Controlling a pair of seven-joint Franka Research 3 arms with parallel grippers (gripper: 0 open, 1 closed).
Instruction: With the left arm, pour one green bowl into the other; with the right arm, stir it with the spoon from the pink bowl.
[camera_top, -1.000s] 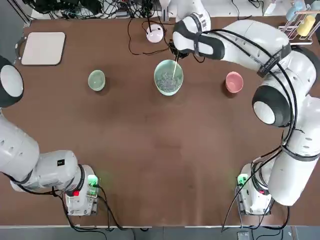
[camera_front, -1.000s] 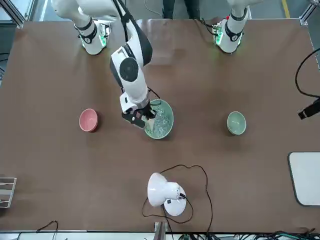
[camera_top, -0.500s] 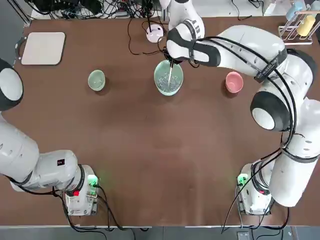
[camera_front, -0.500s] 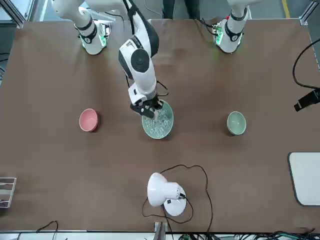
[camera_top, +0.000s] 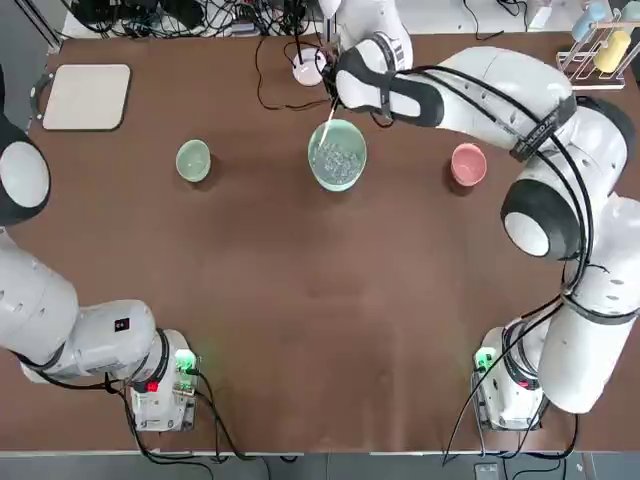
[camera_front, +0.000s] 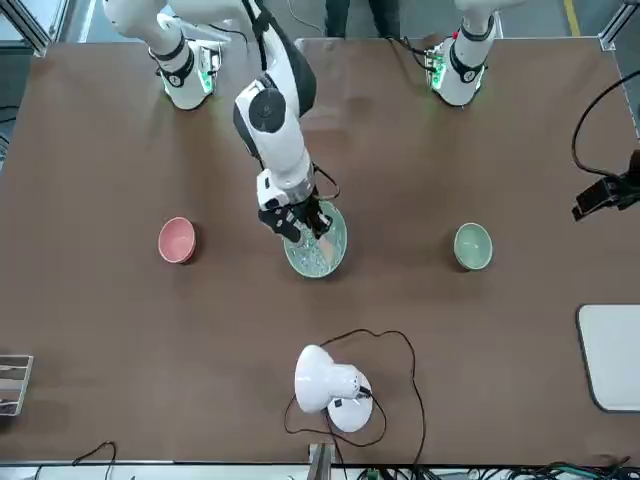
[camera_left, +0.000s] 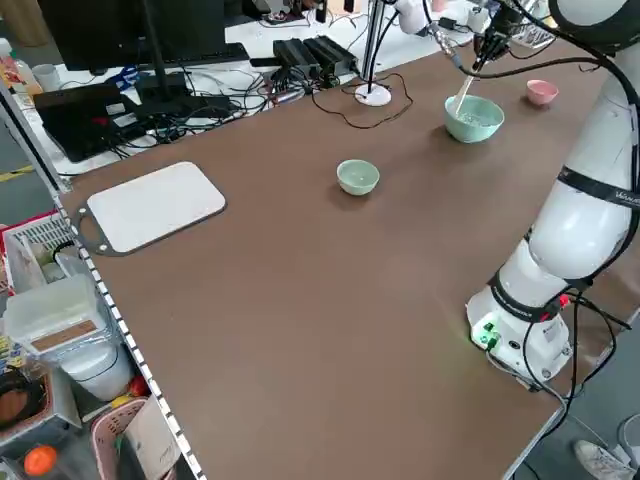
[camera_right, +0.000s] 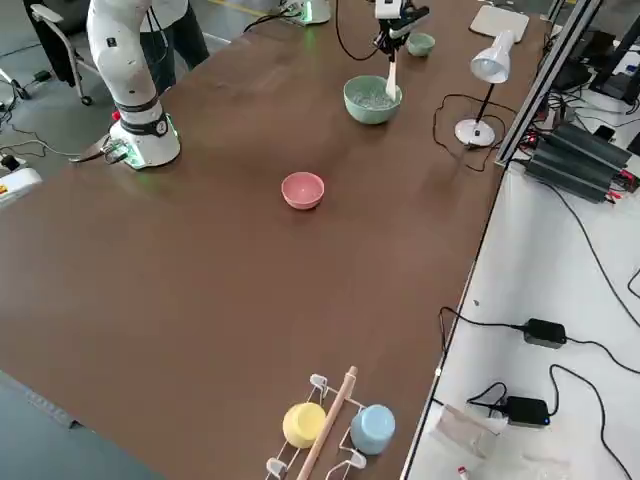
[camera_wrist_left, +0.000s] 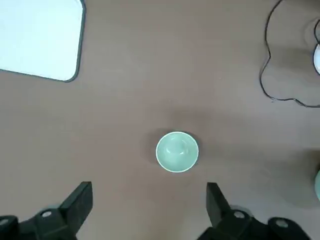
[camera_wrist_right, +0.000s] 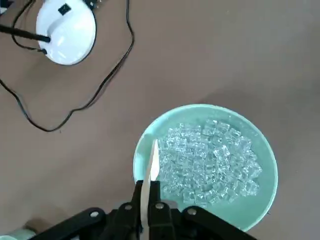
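Stirring stage. The right gripper has its fingers clamped on the handle of the spoon; the tip dips among clear cube-like pieces near the rim of the large bowl, at the bench's far middle. The spoon looks light, stiff and flat-handled, so a pinch across its flat faces near the upper end should resist twisting. The pieces appear hard, loose and slick; they would likely slide or hop over the rim under brisk strokes. The bowl seems smooth-glazed and unanchored, so it may skid if pushed sideways. The small bowl stands upright and looks empty, well apart to the left; its rim is the likely hold. The left gripper hangs above it, fingers apart. The pink bowl sits to the right, empty.
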